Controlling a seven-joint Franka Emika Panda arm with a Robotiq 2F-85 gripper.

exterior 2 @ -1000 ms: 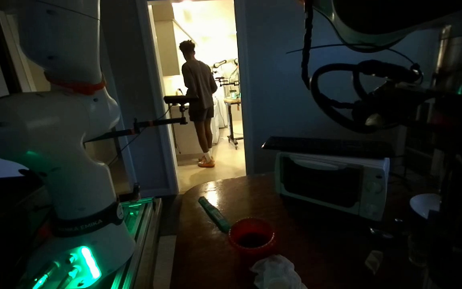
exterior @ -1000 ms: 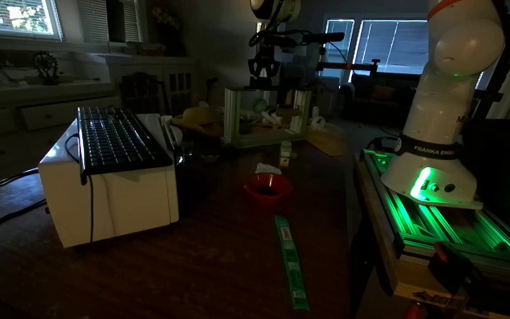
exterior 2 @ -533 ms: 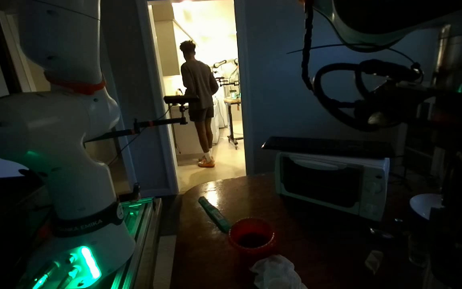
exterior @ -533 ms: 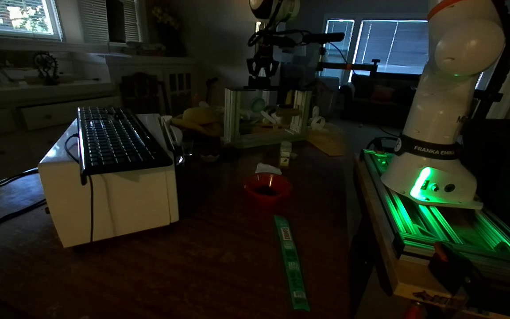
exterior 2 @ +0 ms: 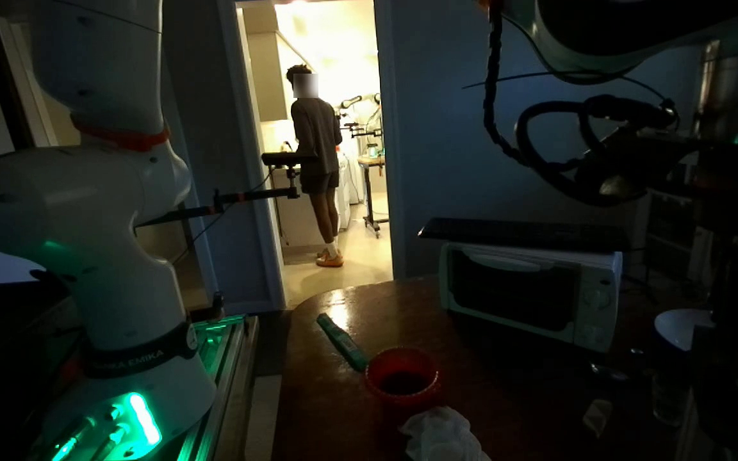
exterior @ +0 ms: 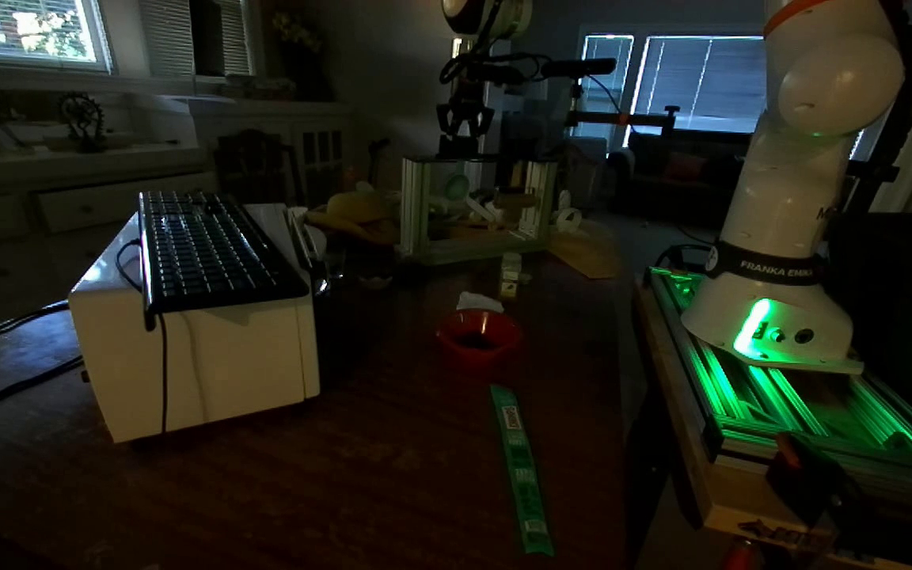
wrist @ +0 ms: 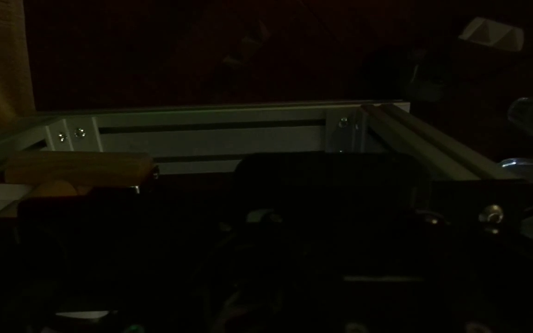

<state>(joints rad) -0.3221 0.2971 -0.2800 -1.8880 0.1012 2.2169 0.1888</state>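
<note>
Dim rm (exterior: 393,91), claw (exterior: 464,133) part-closed on dark obj. (exterior: 458,147)

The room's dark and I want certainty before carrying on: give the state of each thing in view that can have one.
Fingers: partly open.
Dark shape beneath them: held or loose, cannot tell.
Metal frame: standing on the table.
Toaster oven door: shut.
Keyboard: resting on the oven.
Red bowl: upright.
Green packet: lying flat.
White tissue-like item: crumpled.
Base light: lit green.
</note>
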